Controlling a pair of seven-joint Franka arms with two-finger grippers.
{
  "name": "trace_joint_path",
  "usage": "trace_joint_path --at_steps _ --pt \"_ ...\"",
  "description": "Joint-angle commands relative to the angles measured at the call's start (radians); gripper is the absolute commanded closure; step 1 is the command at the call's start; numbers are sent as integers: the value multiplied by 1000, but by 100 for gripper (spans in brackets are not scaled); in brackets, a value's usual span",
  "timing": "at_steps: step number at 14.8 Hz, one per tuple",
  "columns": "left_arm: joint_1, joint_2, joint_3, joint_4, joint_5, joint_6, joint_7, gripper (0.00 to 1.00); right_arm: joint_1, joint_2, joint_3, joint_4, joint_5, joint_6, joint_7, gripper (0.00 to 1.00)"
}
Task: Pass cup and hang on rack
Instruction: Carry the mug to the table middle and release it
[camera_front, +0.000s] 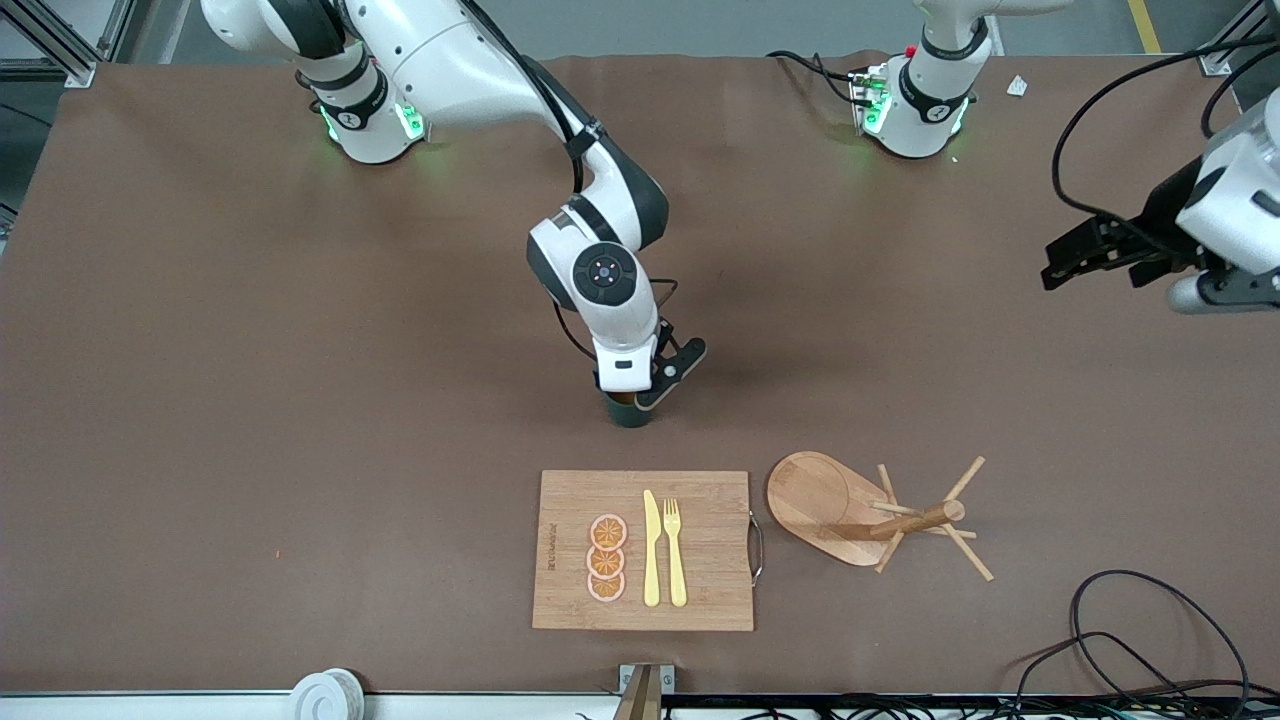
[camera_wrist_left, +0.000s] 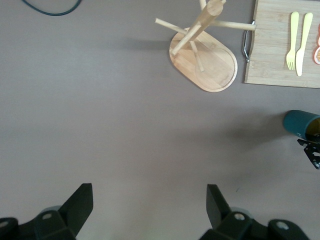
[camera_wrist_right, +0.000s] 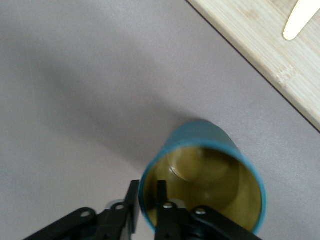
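Straddling rim: the right pincer stood low at the cup, one finger inside the mouth and one outside the wall; the jaws looked narrowly parted about the rim, and whether they pinched it or had let go could not be told.
Cup's place: upright on the desk near the middle, mouth up, farther from the front camera than the cutting board and just apart from its edge.
Right arm's pose: reached out from its base, wrist turned down over the cup.
Cup's long axis: vertical; the handle could not be seen in any view.
Rack's place: the rack stood beside the board toward the left arm's end, pegs spread from its post.
Key relation: the cup lay between the two arms, well apart from the left pincer, so the left arm would judge to need a long reach inward.
Left arm's pose: moving, raised over the desk's end.
Left pincer's state: fingers spread wide, holding nothing.
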Motion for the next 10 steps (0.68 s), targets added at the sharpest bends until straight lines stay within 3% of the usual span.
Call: trace_joint_path --at_steps 1,4,6,8,10 --pt "-18 30 -5 11 -18 12 -11 0 -45 -48 -11 15 -13 -45 -26 0" --pt "-55 53 -9 12 -18 18 -75 0 -133 -107 -24 85 -11 -180 -23 0" --pt "-95 75 -8 11 -15 45 -126 0 -191 -160 -65 104 -14 -237 -26 0" --pt "-125 107 -8 11 -14 107 -147 0 -243 -230 -152 99 -14 -331 -17 0" --pt "-173 136 -6 11 -3 167 -206 0 -254 -256 -278 99 -14 -372 -20 0"
